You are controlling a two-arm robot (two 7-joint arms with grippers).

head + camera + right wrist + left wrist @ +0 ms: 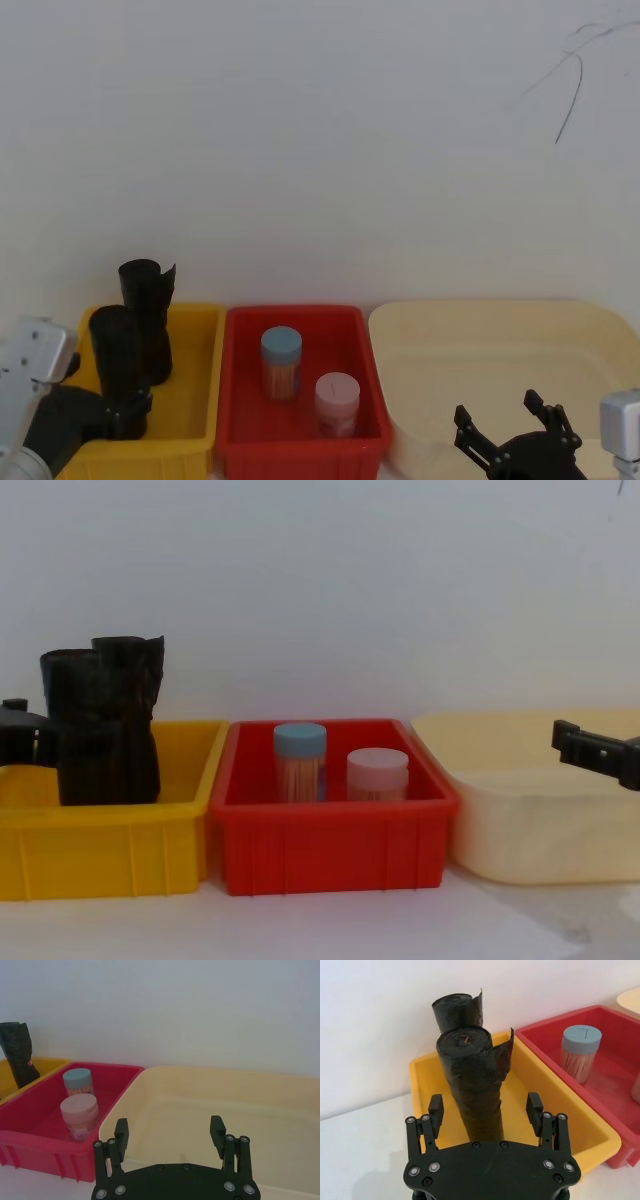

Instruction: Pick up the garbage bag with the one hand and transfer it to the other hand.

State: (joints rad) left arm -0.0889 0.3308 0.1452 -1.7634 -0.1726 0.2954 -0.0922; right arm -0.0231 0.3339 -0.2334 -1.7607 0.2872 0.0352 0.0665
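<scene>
**Two rolls in the yellow bin, open claw round the front one**

The red bin (330, 850) sat mid-row, so I'll place everything off that; the yellow bin (420, 1077) was pushed up against its left side, and a cream tub (520, 830) sat just beside its right side. Inside the red bin stood two jars, a blue-lidded jar (300, 763) toward the back left and a pink-lidded jar (377, 775) nearer the front right; they were close together, but I couldn't tell if they touched.

The garbage bag (477, 1085) stood on end in the yellow bin, left of the red bin; a second black roll (456, 1010) stood right behind it, a bit taller, with a ragged flap at the top; from the chest camera the two looked pressed together.

The left gripper (485, 1105) was over on that left side too, partway down the bag, jaws spread wide with one of its fingers (436, 1110) on each side of the roll; there was a gap on both sides, so it gripped nothing and just straddled the bag. The right gripper (169, 1127) hovered off to the right of the red bin, over the near edge of the cream tub; its jaws were also spread apart and held nothing.
</scene>
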